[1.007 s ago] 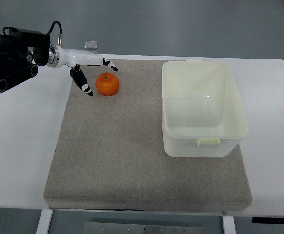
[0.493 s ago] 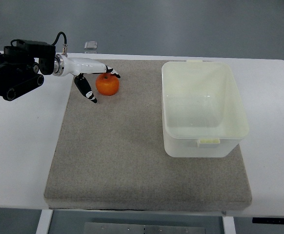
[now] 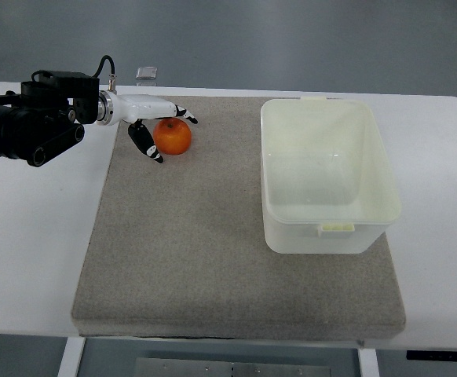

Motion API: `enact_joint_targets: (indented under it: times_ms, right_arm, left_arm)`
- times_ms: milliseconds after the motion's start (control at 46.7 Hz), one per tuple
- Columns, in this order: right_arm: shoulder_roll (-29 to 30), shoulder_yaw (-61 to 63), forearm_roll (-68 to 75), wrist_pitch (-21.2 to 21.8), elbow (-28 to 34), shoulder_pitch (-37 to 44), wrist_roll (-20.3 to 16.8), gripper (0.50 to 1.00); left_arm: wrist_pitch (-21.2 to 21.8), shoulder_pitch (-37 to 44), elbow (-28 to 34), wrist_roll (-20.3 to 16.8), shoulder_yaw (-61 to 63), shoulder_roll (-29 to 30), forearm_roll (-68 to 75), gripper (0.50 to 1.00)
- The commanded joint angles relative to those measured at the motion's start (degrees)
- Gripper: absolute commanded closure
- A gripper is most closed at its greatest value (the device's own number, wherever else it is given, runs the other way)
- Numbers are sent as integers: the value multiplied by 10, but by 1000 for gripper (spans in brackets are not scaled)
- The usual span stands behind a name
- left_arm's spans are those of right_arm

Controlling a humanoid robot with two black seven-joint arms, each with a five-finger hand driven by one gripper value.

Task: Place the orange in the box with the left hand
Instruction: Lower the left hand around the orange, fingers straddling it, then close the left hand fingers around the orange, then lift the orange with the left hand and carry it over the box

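Observation:
An orange lies on the grey mat near its far left corner. My left hand reaches in from the left and straddles the orange: white fingers with black tips lie along its far side, and the thumb sits against its near left side. The fingers are spread around the orange and it still rests on the mat. A pale translucent box stands empty on the right half of the mat, well apart from the orange. The right arm is out of view.
The mat lies on a white table. A small clear object sits at the table's far edge behind the hand. The black forearm hangs over the table's left side.
My left hand has moved right toward the orange, so its fingers and thumb now flank it closely. The orange and the box have not moved.

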Motion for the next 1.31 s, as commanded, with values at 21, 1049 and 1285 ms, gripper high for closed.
enact_joint_targets:
  times_ms: [21, 1049, 1285]
  right_arm:
    - [0, 0, 0, 0, 0, 0, 0, 574]
    - [0, 0, 0, 0, 0, 0, 0, 574]
    - [0, 0, 0, 0, 0, 0, 0, 574]
  left_arm:
    - [0, 1, 1, 0, 0, 0, 0, 587]
    - [-9, -6, 42, 9, -1, -20, -34, 1000]
    - [-8, -32, 31, 9, -4, -20, -44, 1000]
